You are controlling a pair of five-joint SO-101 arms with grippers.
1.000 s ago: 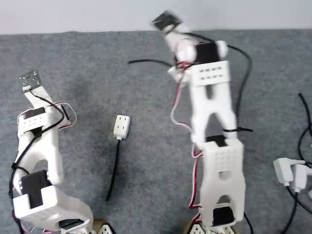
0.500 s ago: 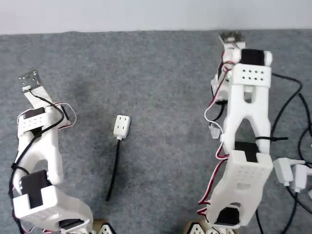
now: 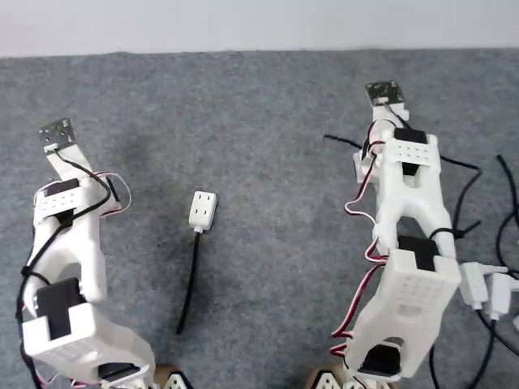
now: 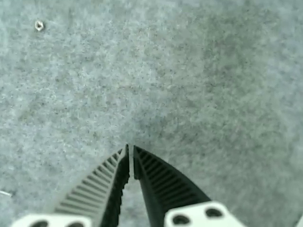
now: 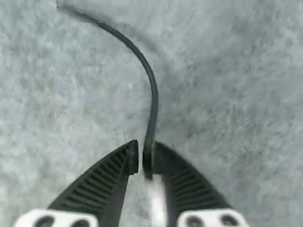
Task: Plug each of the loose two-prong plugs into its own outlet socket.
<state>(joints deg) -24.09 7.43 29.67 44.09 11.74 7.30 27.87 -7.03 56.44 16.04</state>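
At mid-table, open carpet (image 3: 268, 121) surrounds the outlet socket (image 3: 202, 208).

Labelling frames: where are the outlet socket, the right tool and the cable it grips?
outlet socket (image 3: 203, 208), high view, white face.
right tool (image 5: 142, 150), right wrist view, midway between fingertips.
black cable (image 5: 154, 94), right wrist view, middle of its curve.

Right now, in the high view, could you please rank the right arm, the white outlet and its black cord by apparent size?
1. Right arm: clearly largest.
2. Black cord: longest after it, though very thin.
3. White outlet: shorter but wider, so its rank against the cord is unsure.
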